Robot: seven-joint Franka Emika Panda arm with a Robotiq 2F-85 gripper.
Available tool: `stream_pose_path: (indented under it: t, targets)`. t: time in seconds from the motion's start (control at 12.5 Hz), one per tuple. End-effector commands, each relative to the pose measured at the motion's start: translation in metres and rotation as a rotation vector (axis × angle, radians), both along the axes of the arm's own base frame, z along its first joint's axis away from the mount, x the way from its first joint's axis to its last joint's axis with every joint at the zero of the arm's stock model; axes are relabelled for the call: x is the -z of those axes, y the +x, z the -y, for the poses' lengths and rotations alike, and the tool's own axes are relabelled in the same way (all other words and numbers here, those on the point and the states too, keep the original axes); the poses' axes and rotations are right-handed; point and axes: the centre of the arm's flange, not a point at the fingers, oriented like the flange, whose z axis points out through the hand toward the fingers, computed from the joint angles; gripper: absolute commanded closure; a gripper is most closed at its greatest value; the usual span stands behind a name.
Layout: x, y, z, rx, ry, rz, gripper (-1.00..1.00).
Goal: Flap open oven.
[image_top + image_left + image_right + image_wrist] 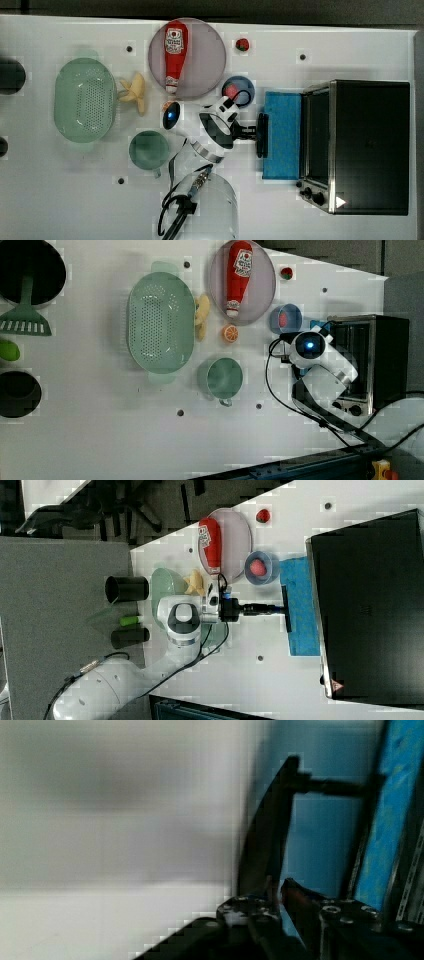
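The gripper [277, 895] holds the black bar handle [267, 830] between narrow fingers. The oven [370, 145] stands at the table's [60, 190] edge on the top view's right; its blue door [282, 135] lies flapped down. Beside the door's far corner sits a blue bowl [239, 91]; bare table lies before the handle.

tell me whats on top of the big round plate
A red ketchup bottle lies flat on the round plate, cap toward the top view's bottom. Nothing else rests on it. The patch of plate under the bottle is covered.
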Motion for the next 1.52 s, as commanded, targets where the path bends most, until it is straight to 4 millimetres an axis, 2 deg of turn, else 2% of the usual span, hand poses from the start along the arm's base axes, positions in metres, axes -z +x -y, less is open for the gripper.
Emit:
stream_pose_path:
  t: [0.08,0.24,0.48,0.72,0.88,1.04,1.28,1.44,1.52]
  targets:
    - [-0.076,0.043,-0.007,0.118,0.064,0.221,0.65]
    - [-0.126,0.052,-0.008,0.265,0.166,0.312,0.65]
    - [-0.195,0.054,-0.006,0.505,0.339,0.414,0.65]
    - [-0.268,0.044,0.001,0.74,0.517,0.463,0.65]
    - [-0.326,0.031,0.01,0.812,0.592,0.49,0.65]
    - [-0.373,0.012,0.019,0.856,0.592,0.483,0.65]
    - [-0.427,-0.016,0.018,0.93,0.562,0.435,0.65]
    - [-0.451,-0.032,0.015,0.934,0.546,0.393,0.65]
    - [-0.459,-0.033,0.015,0.931,0.554,0.405,0.65]
